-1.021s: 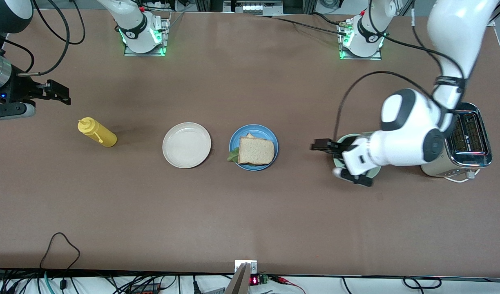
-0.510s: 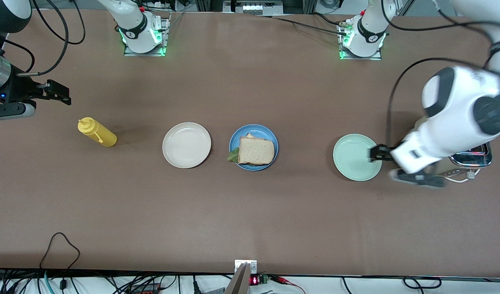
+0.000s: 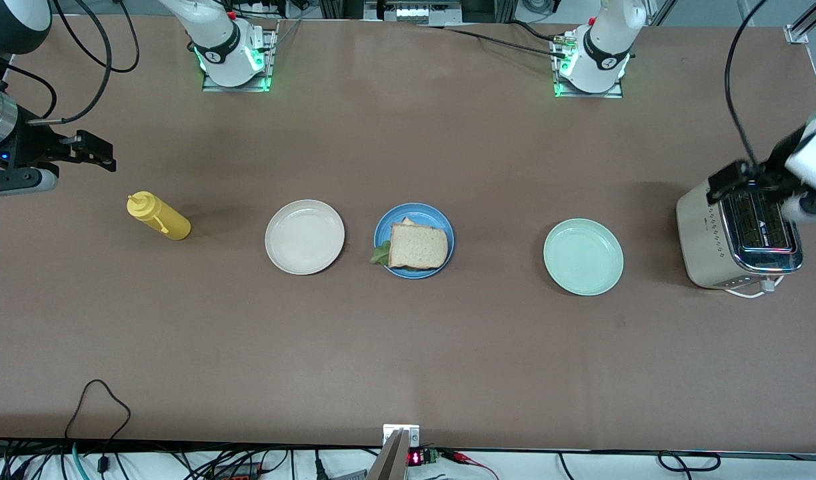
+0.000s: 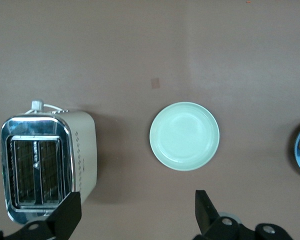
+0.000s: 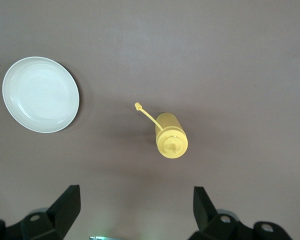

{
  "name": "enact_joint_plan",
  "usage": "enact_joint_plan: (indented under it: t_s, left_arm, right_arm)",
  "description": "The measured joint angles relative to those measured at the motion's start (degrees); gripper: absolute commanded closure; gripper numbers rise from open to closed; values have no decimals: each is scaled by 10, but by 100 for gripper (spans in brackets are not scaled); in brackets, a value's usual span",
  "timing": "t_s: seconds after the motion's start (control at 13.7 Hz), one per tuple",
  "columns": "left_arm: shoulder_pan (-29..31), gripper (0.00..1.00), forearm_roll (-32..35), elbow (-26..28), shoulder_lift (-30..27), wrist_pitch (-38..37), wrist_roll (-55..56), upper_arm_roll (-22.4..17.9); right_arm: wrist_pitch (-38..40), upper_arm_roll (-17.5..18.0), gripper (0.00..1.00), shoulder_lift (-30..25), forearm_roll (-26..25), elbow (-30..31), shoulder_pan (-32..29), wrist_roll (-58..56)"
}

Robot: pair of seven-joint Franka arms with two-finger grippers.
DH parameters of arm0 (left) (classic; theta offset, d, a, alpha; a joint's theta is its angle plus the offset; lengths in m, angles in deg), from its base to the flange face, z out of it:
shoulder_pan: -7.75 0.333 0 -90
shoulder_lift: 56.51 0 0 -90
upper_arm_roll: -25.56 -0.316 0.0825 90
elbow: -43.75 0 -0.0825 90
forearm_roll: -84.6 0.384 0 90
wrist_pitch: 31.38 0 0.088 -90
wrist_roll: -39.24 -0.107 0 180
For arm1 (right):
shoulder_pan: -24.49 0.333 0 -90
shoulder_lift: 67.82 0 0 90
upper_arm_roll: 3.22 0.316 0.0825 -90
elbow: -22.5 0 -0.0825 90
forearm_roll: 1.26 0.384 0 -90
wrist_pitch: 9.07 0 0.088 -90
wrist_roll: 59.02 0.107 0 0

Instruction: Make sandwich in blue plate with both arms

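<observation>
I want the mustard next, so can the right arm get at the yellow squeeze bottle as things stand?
Probably yes. The right gripper hangs over bare table toward the right arm's end, fingers open and empty. The upright yellow plastic squeeze bottle stands alone, apart from the round cream-white plate, with nothing between.

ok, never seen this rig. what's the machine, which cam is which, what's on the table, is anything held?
Two white robot arms are bolted along one table edge. The wide picture is from a high camera facing them; the other two are from cameras on each wrist, looking down past the black fingers.

On the table, from the right arm's end: yellow squeeze bottle, cream plate, blue plate carrying the sandwich, mint plate, toaster.

Nothing is held. The left tool is open over the toaster; the right tool is open over bare table near the bottle.
</observation>
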Motion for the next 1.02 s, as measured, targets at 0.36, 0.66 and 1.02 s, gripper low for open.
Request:
enact_joint_plan:
  t_s: [0.36,0.66,1.02]
  left_arm:
    - [0,0,-1,107,-79,6,25,4]
    - [0,0,-1,144,-112,7,23,5]
    - [5,0,-1,154,-123,7,9,4]
  right_arm:
    - [0,0,0,0,0,0,0,0]
    - [0,0,0,0,0,0,-1,0]
    - [0,0,0,0,0,0,-1,0]
